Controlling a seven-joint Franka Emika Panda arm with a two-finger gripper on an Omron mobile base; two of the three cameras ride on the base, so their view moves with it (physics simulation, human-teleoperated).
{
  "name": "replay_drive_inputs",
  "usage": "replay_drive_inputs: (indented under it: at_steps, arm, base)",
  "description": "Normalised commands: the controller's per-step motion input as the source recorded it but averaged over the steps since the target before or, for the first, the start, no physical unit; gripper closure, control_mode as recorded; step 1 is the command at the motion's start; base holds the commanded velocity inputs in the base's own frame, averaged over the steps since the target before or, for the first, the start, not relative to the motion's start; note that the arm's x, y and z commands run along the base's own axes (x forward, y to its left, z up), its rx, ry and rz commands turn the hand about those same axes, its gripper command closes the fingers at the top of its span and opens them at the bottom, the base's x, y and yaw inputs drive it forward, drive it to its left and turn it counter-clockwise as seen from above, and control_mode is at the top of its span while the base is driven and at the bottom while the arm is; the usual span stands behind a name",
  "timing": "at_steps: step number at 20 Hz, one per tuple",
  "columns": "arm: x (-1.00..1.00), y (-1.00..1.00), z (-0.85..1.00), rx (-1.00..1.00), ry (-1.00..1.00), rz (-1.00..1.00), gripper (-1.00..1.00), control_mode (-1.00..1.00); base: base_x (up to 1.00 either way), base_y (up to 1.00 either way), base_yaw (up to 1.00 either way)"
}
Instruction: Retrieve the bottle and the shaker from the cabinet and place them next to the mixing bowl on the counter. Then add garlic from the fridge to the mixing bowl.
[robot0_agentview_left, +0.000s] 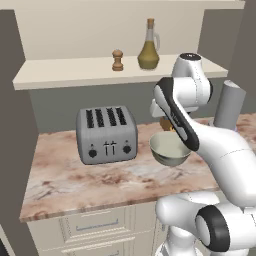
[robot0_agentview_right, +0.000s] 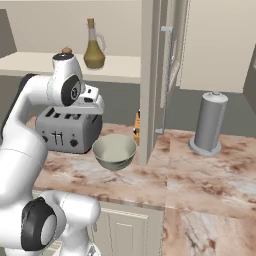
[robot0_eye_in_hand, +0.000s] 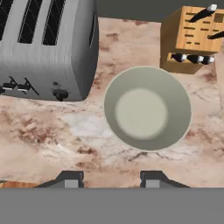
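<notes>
The glass bottle (robot0_agentview_left: 149, 47) (robot0_agentview_right: 93, 47) and the small wooden shaker (robot0_agentview_left: 117, 60) stand on the open cabinet shelf (robot0_agentview_left: 65, 72) (robot0_agentview_right: 122, 67), with the shaker left of the bottle. In the right base view the arm's joint covers most of the shaker (robot0_agentview_right: 66, 50). The pale grey-green mixing bowl (robot0_agentview_left: 169, 149) (robot0_agentview_right: 114, 151) (robot0_eye_in_hand: 147, 108) sits empty on the marble counter (robot0_agentview_left: 75, 180) (robot0_eye_in_hand: 43, 131), right of the toaster. My gripper (robot0_eye_in_hand: 110, 180) hangs above the counter near the bowl, well below the shelf, open with nothing between its fingers. The garlic and the fridge are out of view.
A grey four-slot toaster (robot0_agentview_left: 106, 134) (robot0_agentview_right: 67, 130) (robot0_eye_in_hand: 43, 43) stands left of the bowl. Behind the bowl is a wooden knife block (robot0_eye_in_hand: 197, 39) (robot0_agentview_right: 136, 125). To the right are a tall beige panel (robot0_agentview_right: 150, 80) and a grey paper-towel roll (robot0_agentview_right: 209, 122) (robot0_agentview_left: 229, 105).
</notes>
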Motion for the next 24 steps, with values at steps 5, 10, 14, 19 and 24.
replay_drive_inputs:
  at_steps: [5,10,14,19,24]
  arm:
    - [-0.07,0.00,0.03,-0.01,-0.11,0.00,-1.00,-1.00]
    - [-0.23,0.00,0.25,-0.07,-0.41,0.00,-1.00,-1.00]
    - [-0.28,0.00,0.58,-0.01,-0.53,0.00,-1.00,-1.00]
    - [-0.10,0.00,0.88,0.01,-0.42,0.00,-1.00,-1.00]
    - [0.00,0.07,0.98,0.02,-0.39,0.03,-1.00,-1.00]
  base:
    - [0.00,0.00,0.00]
    - [0.00,0.00,0.00]
    - [0.00,0.00,0.00]
    - [0.00,0.00,0.00]
    - [0.00,0.00,0.00]
